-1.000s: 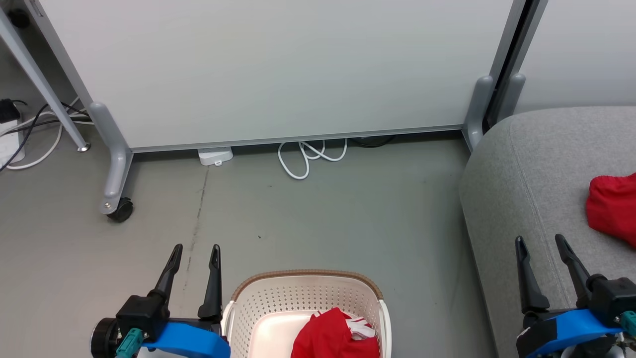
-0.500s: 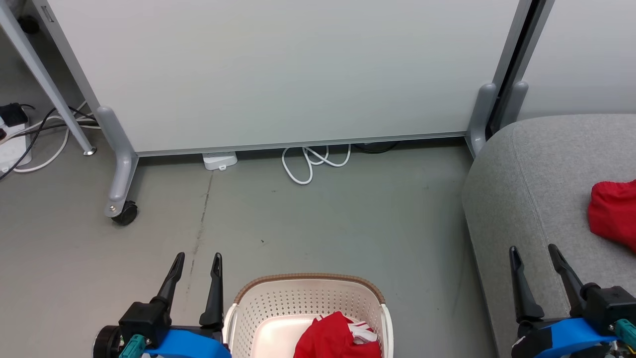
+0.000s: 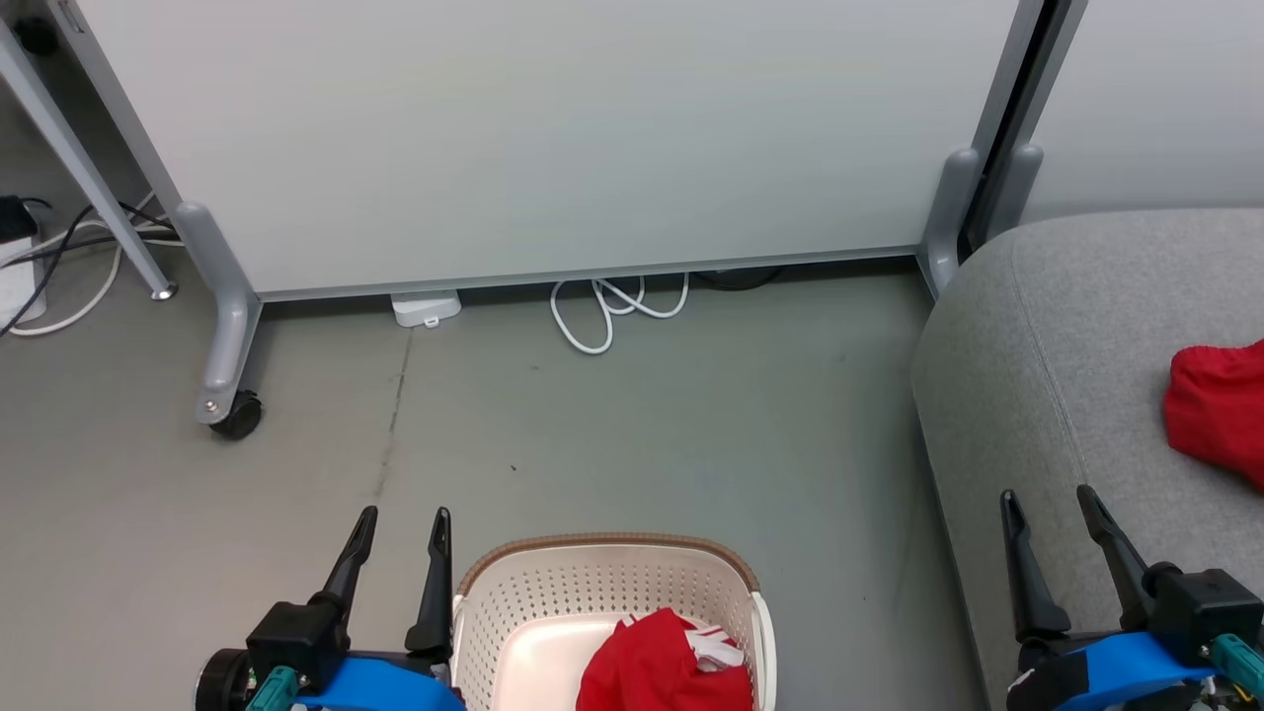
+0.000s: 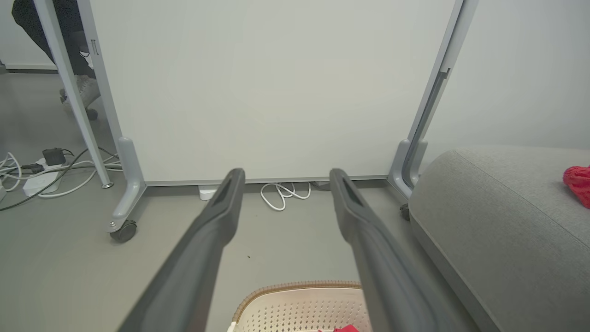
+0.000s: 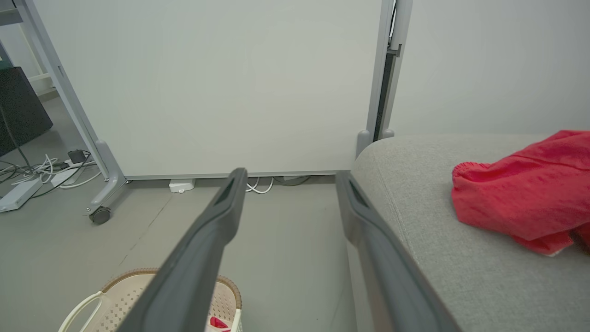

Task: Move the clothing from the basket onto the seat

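- Since a second ago the left hand (image 3: 405,513) and the right hand (image 3: 1045,492) are sitting lower in the head view and a little nearer its middle, while the basket (image 3: 612,583) and the floor (image 3: 691,434) are lying where they were.
- Left hand is hanging released, its two dark fingers spread with nothing between them, just beside the basket's left wall.
- Right hand is also hanging released and empty, its fingers reaching over the near edge of the seat (image 3: 1047,326).
- One red garment (image 3: 657,667) is lying crumpled in the right half of the basket, with white trim showing on top.
- Second red garment (image 3: 1217,410) is resting on the seat, well apart from the basket and beyond the right hand.
- Bare floor is separating the basket from the seat, and nothing is standing between them.
- Beyond the basket a pale rolling panel (image 3: 553,138) is standing upright on grey legs, with a black caster (image 3: 237,417) under its left leg.
- White cable loop (image 3: 602,316) and a small white box (image 3: 427,308) are lying on the floor at the panel's lower edge.
- More cables (image 3: 59,267) are trailing across the floor at the far left, past a slanted grey pole (image 3: 89,168).
- Another pale panel (image 3: 1165,99) is standing behind the seat.
- Dark thin line (image 3: 395,405) is running along the grey floor ahead of the left hand.
- Left wrist view is catching a person's shoe (image 4: 80,90) behind the pole.
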